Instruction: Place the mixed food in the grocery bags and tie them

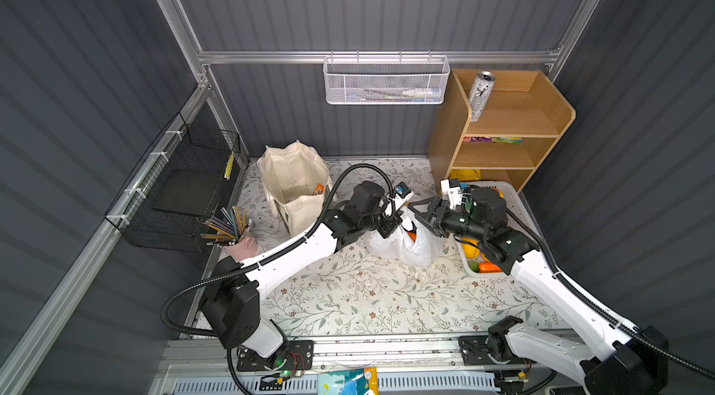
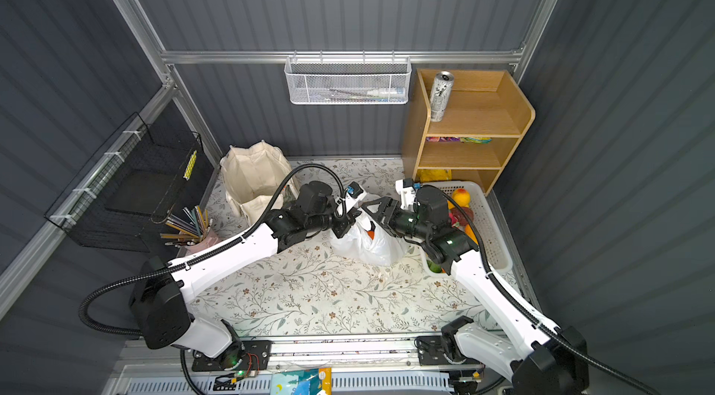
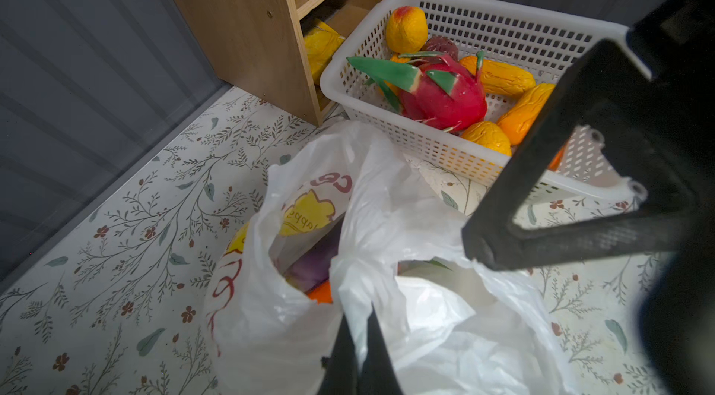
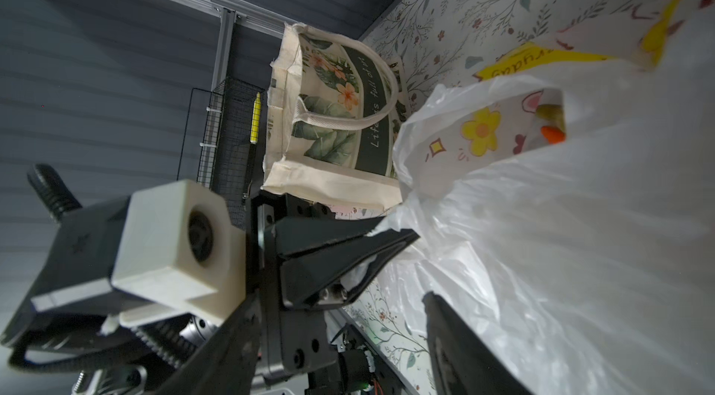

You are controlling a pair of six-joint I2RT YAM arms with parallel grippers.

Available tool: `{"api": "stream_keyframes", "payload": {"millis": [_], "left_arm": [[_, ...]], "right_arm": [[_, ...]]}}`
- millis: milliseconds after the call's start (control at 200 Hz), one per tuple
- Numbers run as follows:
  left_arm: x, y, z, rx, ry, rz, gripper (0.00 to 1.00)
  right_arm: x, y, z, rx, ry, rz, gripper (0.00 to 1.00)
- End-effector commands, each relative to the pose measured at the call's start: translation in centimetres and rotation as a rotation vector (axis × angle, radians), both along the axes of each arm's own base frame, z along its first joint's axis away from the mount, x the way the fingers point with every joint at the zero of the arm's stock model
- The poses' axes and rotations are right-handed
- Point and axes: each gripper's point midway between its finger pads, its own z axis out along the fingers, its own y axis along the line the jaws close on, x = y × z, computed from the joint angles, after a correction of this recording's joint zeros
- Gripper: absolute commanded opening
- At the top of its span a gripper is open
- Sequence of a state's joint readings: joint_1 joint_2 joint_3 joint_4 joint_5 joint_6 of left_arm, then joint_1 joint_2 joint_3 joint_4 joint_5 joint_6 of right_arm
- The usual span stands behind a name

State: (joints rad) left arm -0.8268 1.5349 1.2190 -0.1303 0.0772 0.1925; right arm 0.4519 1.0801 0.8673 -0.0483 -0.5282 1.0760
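Observation:
The white plastic grocery bag (image 1: 410,248) (image 2: 367,248) with yellow and pink prints sits mid-table, mouth up. Inside it show a purple eggplant (image 3: 313,269) and an orange carrot (image 3: 322,293). My left gripper (image 1: 398,219) (image 2: 350,219) (image 3: 367,310) is shut on a bunched strip of the bag's top edge. My right gripper (image 1: 420,217) (image 2: 374,215) (image 4: 342,298) stands open just right of it, jaws spread beside the bag (image 4: 580,219), holding nothing. The cream canvas tote (image 1: 294,180) (image 4: 332,110) stands open at the back left. More mixed food, a pink dragon fruit (image 3: 445,97) and yellow fruits, lies in the basket.
The white slotted basket (image 1: 516,195) (image 3: 483,13) sits under my right arm. Behind it stands a wooden shelf (image 1: 503,122) with a silver can (image 1: 481,97) and snack packets (image 1: 493,139). On the left are a pink pencil cup (image 1: 242,248) and a black wire basket (image 1: 182,188).

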Motion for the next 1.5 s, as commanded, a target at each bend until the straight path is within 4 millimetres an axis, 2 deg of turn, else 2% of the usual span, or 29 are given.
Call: {"api": "stream_keyframes", "payload": {"millis": [0, 50, 75, 200, 375, 595, 946, 1046, 1236, 1341, 1371, 1416, 1496], "left_arm": [[0.8, 0.4, 2.9, -0.050, -0.119, 0.044, 0.00], [0.5, 0.3, 3.1, -0.057, -0.125, 0.041, 0.00], [0.4, 0.3, 3.2, -0.060, -0.130, 0.040, 0.00], [0.3, 0.4, 3.8, -0.072, -0.150, 0.052, 0.00], [-0.2, 0.6, 4.9, -0.116, -0.167, 0.048, 0.00], [-1.0, 0.0, 5.0, -0.141, -0.156, 0.021, 0.00], [-2.7, -1.1, 4.2, -0.147, -0.128, -0.035, 0.00], [-3.0, -1.2, 3.7, -0.140, -0.117, -0.040, 0.00], [-3.4, -1.2, 3.0, -0.148, -0.101, -0.036, 0.00], [-3.5, -1.2, 2.6, -0.148, -0.089, -0.032, 0.00], [-3.4, -1.2, 2.6, -0.149, -0.087, -0.025, 0.00], [-3.3, -0.9, 2.8, -0.155, -0.088, -0.009, 0.18], [-3.0, 0.0, 3.9, -0.199, -0.109, 0.045, 0.43]], "right_arm": [[0.0, 1.4, 1.5, 0.062, 0.041, 0.016, 0.70], [-0.1, 1.6, 2.0, 0.060, 0.038, 0.015, 0.70], [0.4, 2.0, 1.0, 0.044, 0.064, 0.013, 0.70], [0.8, 2.7, 0.3, 0.029, 0.086, 0.017, 0.71], [1.6, 2.6, -1.0, 0.006, 0.102, -0.018, 0.74], [2.9, 3.5, -0.5, 0.022, 0.081, -0.009, 0.74], [5.2, 3.7, 0.6, 0.057, 0.044, -0.011, 0.72], [5.5, 3.7, 1.3, 0.074, 0.020, -0.007, 0.64], [5.6, 3.7, 1.8, 0.094, -0.012, 0.006, 0.19], [5.5, 3.5, 1.9, 0.109, -0.036, 0.014, 0.01], [5.4, 3.5, 1.9, 0.119, -0.049, 0.022, 0.00], [5.4, 3.2, 2.0, 0.134, -0.071, 0.032, 0.00], [5.4, 2.5, 1.9, 0.164, -0.116, 0.059, 0.00]]}}
